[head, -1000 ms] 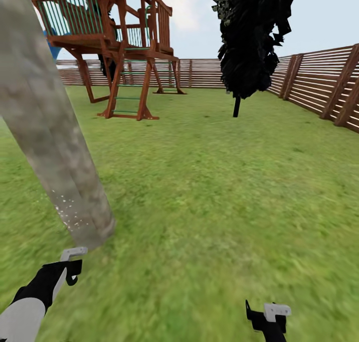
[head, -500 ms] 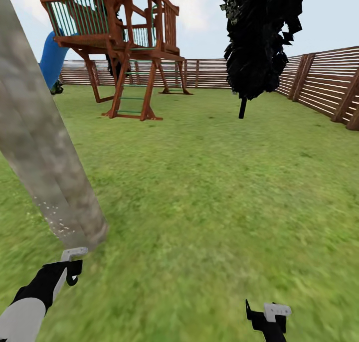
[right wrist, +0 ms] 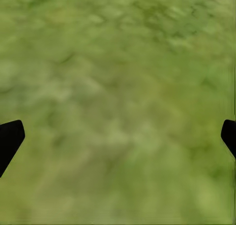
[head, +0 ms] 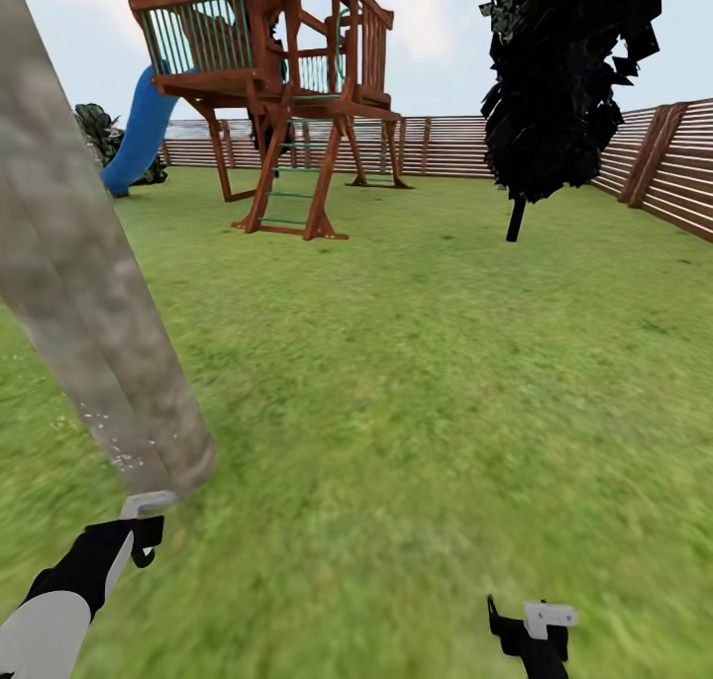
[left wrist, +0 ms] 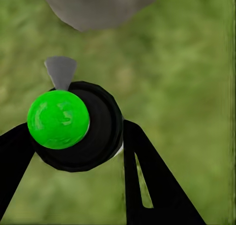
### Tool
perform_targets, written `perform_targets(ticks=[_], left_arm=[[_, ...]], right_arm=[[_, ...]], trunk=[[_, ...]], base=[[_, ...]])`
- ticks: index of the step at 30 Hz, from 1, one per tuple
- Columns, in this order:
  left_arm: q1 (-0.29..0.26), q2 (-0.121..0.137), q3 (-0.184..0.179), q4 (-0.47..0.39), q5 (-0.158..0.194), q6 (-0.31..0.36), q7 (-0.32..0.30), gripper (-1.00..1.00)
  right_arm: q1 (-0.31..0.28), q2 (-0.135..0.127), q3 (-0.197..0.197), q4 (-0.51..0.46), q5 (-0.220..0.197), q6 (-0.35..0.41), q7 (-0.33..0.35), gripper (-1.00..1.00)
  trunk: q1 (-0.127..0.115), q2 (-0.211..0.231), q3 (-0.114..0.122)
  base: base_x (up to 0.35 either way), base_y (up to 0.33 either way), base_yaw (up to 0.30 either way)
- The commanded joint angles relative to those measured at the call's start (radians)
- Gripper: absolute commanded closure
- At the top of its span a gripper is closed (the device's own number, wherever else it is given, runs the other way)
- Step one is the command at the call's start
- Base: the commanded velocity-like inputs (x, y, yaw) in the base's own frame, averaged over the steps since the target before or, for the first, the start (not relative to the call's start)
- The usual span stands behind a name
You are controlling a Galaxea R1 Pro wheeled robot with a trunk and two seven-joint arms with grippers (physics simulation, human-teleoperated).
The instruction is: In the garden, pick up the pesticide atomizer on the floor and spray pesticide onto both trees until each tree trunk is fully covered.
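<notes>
Atomizer (left wrist: 73, 126) clamped in L gripper (left wrist: 73, 136), nozzle aimed at trunk (head: 99, 342) base to spray; R gripper (right wrist: 118, 136) spread wide, idle.

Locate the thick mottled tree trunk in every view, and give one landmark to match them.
Head view: tree trunk leans along the left edge, base just above the left pincer.
Left wrist view: its grey base at the top edge, beyond the atomizer.
Right wrist view: not in it.
Shared landmark: grass.
</notes>
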Motion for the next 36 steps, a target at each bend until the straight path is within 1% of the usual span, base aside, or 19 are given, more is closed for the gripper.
perform_targets(ticks=[1,7,26,33,36], left_arm=[[0.000,0.000,0.000,0.000,0.000,0.000,0.000,1.00],[0.000,0.000,0.000,0.000,0.000,0.000,0.000,1.00],[0.000,0.002,0.006,-0.003,-0.001,0.000,0.000,1.00],[0.000,0.002,0.006,-0.003,0.000,0.000,0.000,1.00],[-0.004,-0.005,0.004,-0.005,0.002,-0.001,0.000,1.00]], right_arm=[[0.000,0.000,0.000,0.000,0.000,0.000,0.000,-1.00],[0.000,0.001,0.000,0.000,0.000,0.000,0.000,-1.00],[0.000,0.002,0.000,0.000,0.000,0.000,0.000,-1.00],[0.000,0.002,0.000,0.000,0.000,0.000,0.000,-1.00],[0.000,0.001,0.000,0.000,0.000,0.000,0.000,-1.00]], trunk=[[0.000,0.000,0.000],[0.000,0.000,0.000],[0.000,0.000,0.000],[0.000,0.000,0.000],[0.000,0.000,0.000]], base=[[0.191,-0.233,0.005],[0.191,-0.233,0.025],[0.191,-0.228,0.272],[0.018,-0.014,0.278],[0.000,0.000,0.278]])
